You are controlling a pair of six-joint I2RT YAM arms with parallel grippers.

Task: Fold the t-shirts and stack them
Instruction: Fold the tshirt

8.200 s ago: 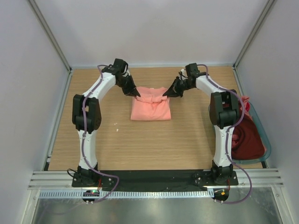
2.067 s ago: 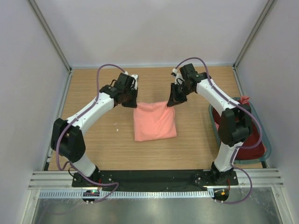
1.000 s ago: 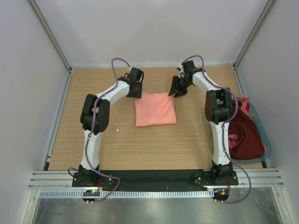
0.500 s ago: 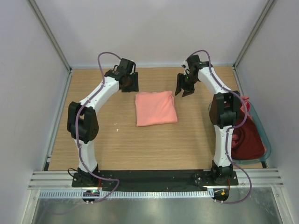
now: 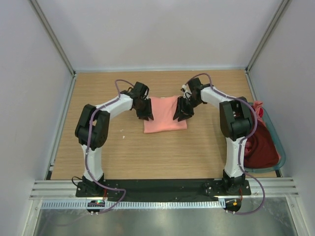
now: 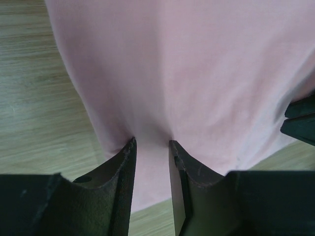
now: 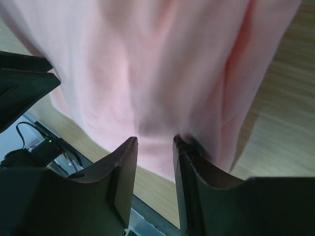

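A folded salmon-pink t-shirt [image 5: 164, 117] lies on the wooden table, slightly behind its middle. My left gripper [image 5: 147, 113] is down at the shirt's left edge and my right gripper [image 5: 180, 114] at its right edge. In the left wrist view the jaws [image 6: 152, 142] stand narrow, with pink cloth [image 6: 197, 73] flat under them and creases running into the tips. The right wrist view is much the same: the jaws [image 7: 155, 140] are narrow on the cloth [image 7: 162, 59]. A dark maroon t-shirt [image 5: 258, 147] lies bunched in the basket at the right.
The grey-teal basket [image 5: 281, 153] stands at the table's right edge beside the right arm, with a bit of salmon cloth [image 5: 257, 105] at its far end. White walls and metal posts enclose the table on three sides. A black strip runs along the near edge.
Both grippers left the shirt's far corners, lifted off and opened. They then came down toward me onto its left and right edges and narrowed on the cloth. The shirt has hardly moved.
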